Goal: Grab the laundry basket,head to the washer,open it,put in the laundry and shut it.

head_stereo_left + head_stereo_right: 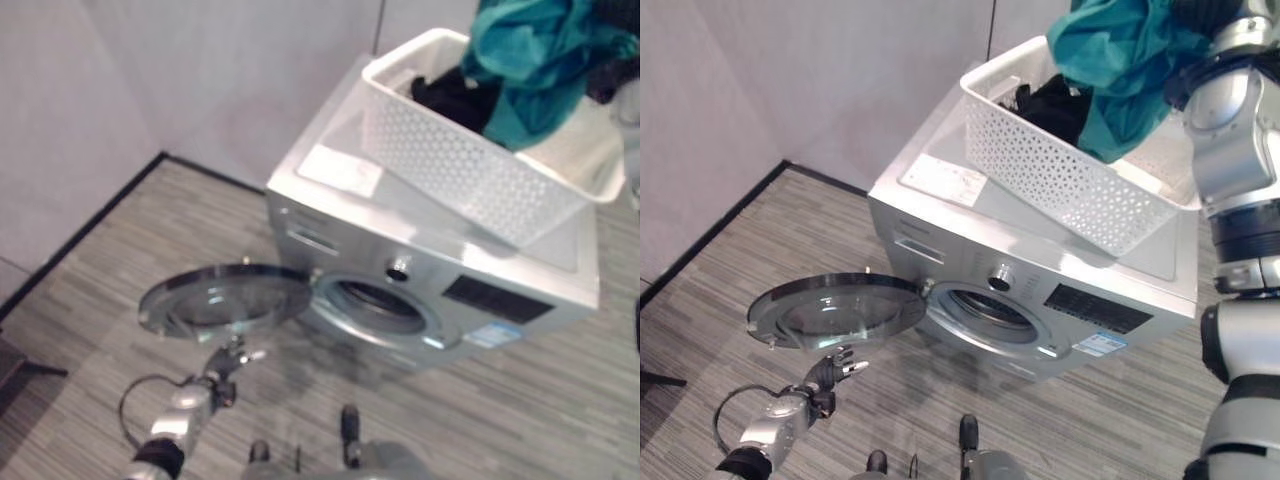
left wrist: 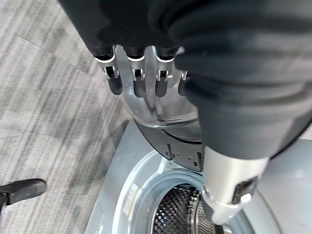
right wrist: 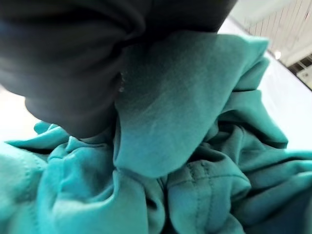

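A silver washer (image 1: 1040,245) stands against the wall with its round glass door (image 1: 835,305) swung wide to the left, and the drum (image 2: 178,214) shows through the opening. My left hand (image 1: 835,368) hovers just below the door's rim with its fingers (image 2: 139,78) straight, holding nothing. On top of the washer sits a white perforated laundry basket (image 1: 1060,170) with dark clothes (image 1: 1055,100) inside. My right hand (image 1: 1205,12) is up at the basket's far right side, shut on a teal garment (image 1: 1120,70) that hangs bunched above the basket.
Grey walls with a black skirting line close in the corner behind and to the left of the washer. Striped grey floor lies in front. The washer's knob (image 1: 1000,277) and dark panel face me. A dark stand foot (image 1: 20,365) sits at the left edge.
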{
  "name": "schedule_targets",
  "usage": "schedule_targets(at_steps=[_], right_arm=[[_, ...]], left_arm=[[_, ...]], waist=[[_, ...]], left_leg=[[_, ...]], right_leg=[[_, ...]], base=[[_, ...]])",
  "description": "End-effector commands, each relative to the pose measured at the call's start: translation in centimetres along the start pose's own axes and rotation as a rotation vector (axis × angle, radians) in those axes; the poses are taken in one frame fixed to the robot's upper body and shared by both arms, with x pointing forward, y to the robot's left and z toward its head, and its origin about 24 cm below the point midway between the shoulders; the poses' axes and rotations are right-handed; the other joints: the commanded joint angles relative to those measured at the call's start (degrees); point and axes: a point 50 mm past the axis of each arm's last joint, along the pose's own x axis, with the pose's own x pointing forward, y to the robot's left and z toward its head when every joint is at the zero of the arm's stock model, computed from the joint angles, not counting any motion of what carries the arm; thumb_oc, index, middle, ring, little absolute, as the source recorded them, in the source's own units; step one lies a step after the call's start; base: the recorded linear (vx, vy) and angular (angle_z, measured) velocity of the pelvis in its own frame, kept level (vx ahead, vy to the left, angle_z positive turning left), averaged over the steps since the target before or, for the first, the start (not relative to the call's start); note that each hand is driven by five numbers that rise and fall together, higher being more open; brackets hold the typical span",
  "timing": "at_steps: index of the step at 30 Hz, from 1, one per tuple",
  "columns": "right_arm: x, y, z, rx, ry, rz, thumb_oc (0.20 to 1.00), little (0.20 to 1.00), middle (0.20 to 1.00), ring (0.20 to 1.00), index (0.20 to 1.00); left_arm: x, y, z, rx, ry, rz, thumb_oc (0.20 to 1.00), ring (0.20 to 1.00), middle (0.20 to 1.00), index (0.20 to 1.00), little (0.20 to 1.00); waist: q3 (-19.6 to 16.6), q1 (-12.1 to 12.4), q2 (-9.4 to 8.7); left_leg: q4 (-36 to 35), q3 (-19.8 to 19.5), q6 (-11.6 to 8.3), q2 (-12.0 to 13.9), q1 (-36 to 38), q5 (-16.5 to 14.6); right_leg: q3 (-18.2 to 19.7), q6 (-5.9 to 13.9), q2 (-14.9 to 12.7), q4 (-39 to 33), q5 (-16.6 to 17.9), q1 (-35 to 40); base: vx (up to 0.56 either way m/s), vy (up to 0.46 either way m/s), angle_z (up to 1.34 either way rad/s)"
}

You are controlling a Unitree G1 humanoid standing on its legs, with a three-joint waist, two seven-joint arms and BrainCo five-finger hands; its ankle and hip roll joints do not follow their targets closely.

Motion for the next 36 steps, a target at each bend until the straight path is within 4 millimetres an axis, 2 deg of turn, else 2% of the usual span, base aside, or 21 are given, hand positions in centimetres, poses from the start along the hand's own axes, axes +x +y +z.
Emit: schedule_targets(at_steps=[1, 10, 16, 18, 24, 25, 27, 31, 36], right_arm=[[2.3, -4.4, 1.2, 0.007, -0.013, -0.205, 0.2, 0.2, 0.2, 0.2, 0.2], [4.1, -5.7, 2.2, -0.018, -0.003, -0.254, 0.2, 0.2, 0.2, 0.2, 0.2], [5.3, -7.2, 2.6, -0.084, 0.02, -0.294, 0.2, 0.2, 0.2, 0.2, 0.2], [5.6, -7.7, 3.0, -0.09, 0.015, -0.304, 0.2, 0.2, 0.2, 0.2, 0.2], [5.9, -8.7, 3.7, -0.123, -0.017, -0.323, 0.2, 0.2, 0.2, 0.2, 0.2], [5.9, -8.7, 3.7, -0.122, -0.017, -0.323, 0.2, 0.2, 0.2, 0.2, 0.2], [5.6, -9.0, 3.4, -0.138, -0.029, -0.324, 0.2, 0.2, 0.2, 0.2, 0.2], [5.4, -9.2, 3.9, -0.148, -0.065, -0.328, 0.2, 0.2, 0.2, 0.2, 0.2], [4.7, -8.3, 4.2, -0.155, -0.111, -0.296, 0.2, 0.2, 0.2, 0.2, 0.2]], left_arm=[[0.1, -0.1, 1.0, 0.107, -0.049, -0.02, 1.0, 1.0, 1.0, 1.0, 1.0], [0.3, 0.0, 1.4, 0.105, -0.063, -0.013, 1.0, 1.0, 1.0, 1.0, 1.0], [0.3, 0.4, 1.6, 0.087, -0.076, 0.011, 1.0, 1.0, 1.0, 1.0, 1.0], [0.2, 0.5, 2.2, 0.096, -0.101, 0.014, 1.0, 1.0, 1.0, 1.0, 1.0], [-0.9, 0.5, 6.1, 0.182, -0.273, -0.016, 1.0, 1.0, 1.0, 1.0, 1.0], [-0.9, 0.5, 6.1, 0.182, -0.272, -0.016, 1.0, 1.0, 1.0, 1.0, 1.0], [-2.9, 0.5, 9.0, 0.254, -0.422, -0.056, 1.0, 1.0, 1.0, 1.0, 1.0], [-4.5, 0.6, 10.4, 0.285, -0.507, -0.079, 1.0, 1.0, 1.0, 1.0, 1.0], [-8.7, 1.5, 12.9, 0.35, -0.659, -0.073, 1.0, 1.0, 1.0, 1.0, 1.0]], waist=[[-7.2, 1.2, -1.72], [-8.7, 1.7, -2.63], [-9.8, 2.5, -3.9], [-9.9, 2.8, -4.2], [-10.0, 3.3, -4.8], [-10.0, 3.3, -4.81], [-9.8, 3.9, -4.84], [-9.4, 4.4, -4.47], [-8.5, 5.3, -3.82]], left_leg=[[5.0, 3.8, 5.23, 1.7, 0.5, -0.2], [4.8, 3.4, 5.32, 1.2, 1.3, -0.9], [4.7, 3.0, 5.24, 0.9, 1.4, -1.2], [4.8, 2.8, 5.22, 0.9, 1.3, -1.3], [5.3, 2.2, 5.45, 0.4, 1.2, -2.0], [5.3, 2.2, 5.45, 0.4, 1.2, -2.0], [6.3, 1.9, 5.79, -0.1, 1.0, -2.9], [7.3, 1.8, 6.2, -0.8, 0.9, -3.8], [8.6, 2.6, 7.51, -2.4, 1.2, -5.8]], right_leg=[[-0.2, 6.49, -5.5, 13.5, -6.5, -5.3], [-0.5, 6.77, -6.1, 12.6, -6.8, -3.5], [-0.5, 7.14, -6.6, 11.3, -6.9, -2.4], [-0.6, 7.17, -6.7, 11.2, -6.9, -2.2], [-0.9, 7.57, -7.3, 10.9, -6.9, -1.6], [-0.9, 7.57, -7.3, 10.9, -6.9, -1.6], [-0.8, 8.06, -8.0, 10.7, -6.7, -1.2], [-0.5, 8.44, -8.7, 10.5, -6.2, -1.1], [1.6, 9.62, -10.4, 9.0, -4.0, -1.6]], base=[[0.0, 0.0, 0.0], [0.01, 0.021, 0.06], [0.0, 0.015, 0.03], [0.0, 0.0, 0.0], [-0.01, 0.013, 0.02], [-0.03, 0.037, 0.04], [-0.06, 0.079, 0.05], [-0.04, 0.059, 0.02], [-0.08, 0.115, -0.07]])
